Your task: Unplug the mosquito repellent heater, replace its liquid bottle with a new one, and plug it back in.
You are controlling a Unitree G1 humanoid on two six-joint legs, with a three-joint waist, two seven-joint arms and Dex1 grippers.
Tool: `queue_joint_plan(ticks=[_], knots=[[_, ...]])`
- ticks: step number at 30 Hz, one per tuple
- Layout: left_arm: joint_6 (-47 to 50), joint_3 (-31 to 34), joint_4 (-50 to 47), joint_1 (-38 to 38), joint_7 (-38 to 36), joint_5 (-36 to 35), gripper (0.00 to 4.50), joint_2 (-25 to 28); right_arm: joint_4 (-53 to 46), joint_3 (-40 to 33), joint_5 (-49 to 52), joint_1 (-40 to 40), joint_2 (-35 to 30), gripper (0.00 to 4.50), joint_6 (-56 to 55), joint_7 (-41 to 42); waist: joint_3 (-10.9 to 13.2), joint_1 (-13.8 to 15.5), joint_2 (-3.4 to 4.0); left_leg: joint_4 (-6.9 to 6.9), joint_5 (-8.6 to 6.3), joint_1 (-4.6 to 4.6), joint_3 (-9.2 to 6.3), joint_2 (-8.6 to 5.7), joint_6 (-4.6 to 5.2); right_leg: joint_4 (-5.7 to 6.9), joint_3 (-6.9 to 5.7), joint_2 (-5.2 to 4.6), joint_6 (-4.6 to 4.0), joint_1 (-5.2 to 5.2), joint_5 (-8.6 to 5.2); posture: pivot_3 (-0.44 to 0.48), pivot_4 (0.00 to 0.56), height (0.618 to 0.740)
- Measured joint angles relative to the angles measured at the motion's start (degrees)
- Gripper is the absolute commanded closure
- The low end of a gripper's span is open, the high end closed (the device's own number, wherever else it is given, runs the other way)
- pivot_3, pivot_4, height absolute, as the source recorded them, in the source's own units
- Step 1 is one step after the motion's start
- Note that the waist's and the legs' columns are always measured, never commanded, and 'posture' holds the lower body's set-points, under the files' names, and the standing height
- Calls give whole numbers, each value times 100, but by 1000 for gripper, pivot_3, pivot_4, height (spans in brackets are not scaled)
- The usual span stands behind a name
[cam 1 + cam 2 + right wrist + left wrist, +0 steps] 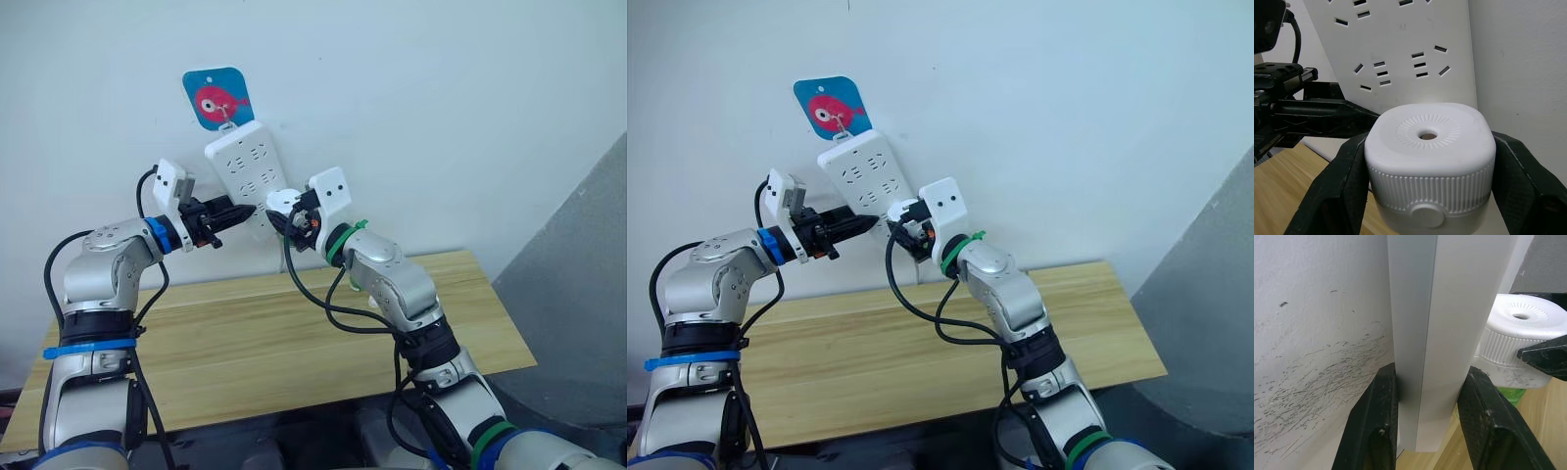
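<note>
A long white power strip (245,162) hangs tilted on the wall. My left gripper (238,211) is shut on its lower edge, with a black finger (1374,431) on each side of the strip (1440,323). The mosquito repellent heater (1430,156), white and rounded with a small dark hole in its face, sits between my right gripper's (284,208) fingers (1337,186), which are shut on it. The heater (283,200) is right at the strip's lower right corner; its prongs are hidden. A bit of green (1511,394) shows under it, and that is the liquid bottle.
A blue tag with a red fish (217,98) holds the strip's hook on the white wall. Below the arms lies a wooden table (294,343). A grey panel (588,274) rises at the right.
</note>
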Motion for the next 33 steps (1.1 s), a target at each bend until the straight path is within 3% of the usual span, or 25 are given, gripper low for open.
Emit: queue_joint_plan(ticks=[5,9,10,15,23,31,32,33], knots=[[19,54,-30,42,12,2,3170,4,163,-17,-7,-32,0,1472,-174,148,0,-37,0,0,2,1,-1,0,1,2,0,1,0,0,1,-192,100,729],[-43,40,-64,37,-24,-5,3171,-29,186,-47,23,-42,-1,109,-145,225,0,-16,0,-1,2,-6,-5,-1,0,-2,-3,0,0,-1,1,-194,97,729],[-66,35,-64,30,-33,-4,3172,-28,185,-46,46,-42,-3,0,-128,256,0,-5,-1,-5,2,-13,-8,-1,-1,-11,-6,0,1,-3,1,-194,97,729],[-369,-129,-33,-11,-90,35,3172,-30,-368,29,109,94,-376,0,371,610,0,98,-1,-13,-8,-26,-8,-8,-13,-36,-9,-14,3,-5,-1,-197,98,729],[-1041,-232,357,-36,-190,65,3173,33,-2168,486,565,1016,-1858,0,1601,1498,4,102,1,-13,-9,-26,-3,-7,-13,-54,-6,-12,5,-3,-3,-204,102,729],[-1721,-253,734,-30,-68,546,636,223,-2868,488,918,1017,-2370,0,1922,1770,5,85,0,-20,-10,-32,0,-2,-11,-68,-3,-7,6,-6,-4,-190,98,729],[-1819,-262,750,-11,-100,587,366,228,-2885,488,942,1015,-2400,0,1922,1778,5,93,0,-20,-11,-36,-1,-2,-10,-72,-4,-7,7,-7,-4,-184,97,729],[-1903,-270,731,29,-145,592,366,224,-2886,491,945,999,-2424,0,1915,1785,5,99,-1,-21,-12,-39,-2,-2,-10,-73,-5,-8,7,-8,-4,-182,97,729]])
